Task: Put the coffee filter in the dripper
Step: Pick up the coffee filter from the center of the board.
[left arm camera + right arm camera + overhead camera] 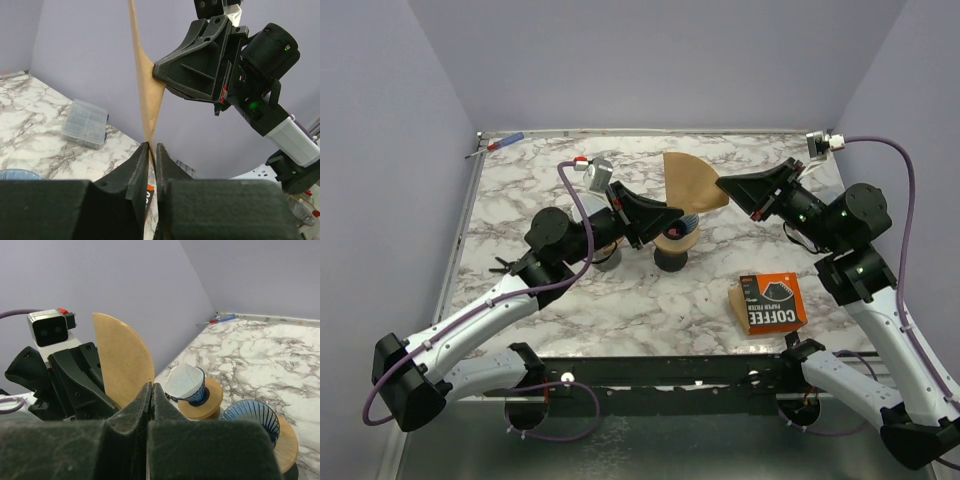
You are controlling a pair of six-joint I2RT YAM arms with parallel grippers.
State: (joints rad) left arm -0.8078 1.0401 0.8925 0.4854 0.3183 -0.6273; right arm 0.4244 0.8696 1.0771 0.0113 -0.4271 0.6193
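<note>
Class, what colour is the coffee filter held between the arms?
Light brown paper coffee filter; best in right wrist view.

bright, even light with soft shadows; close foreground slightly soft in wrist views.

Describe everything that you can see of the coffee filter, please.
The coffee filter is thin brown paper, folded flat, fan-shaped, with one rounded edge and a narrow lower tip. It stands upright in the air, above the marble table and not touching it. The right gripper is shut on one side edge. The lower tip sits between the fingers of the left gripper, which stand almost together; whether they pinch the paper I cannot tell.
</note>
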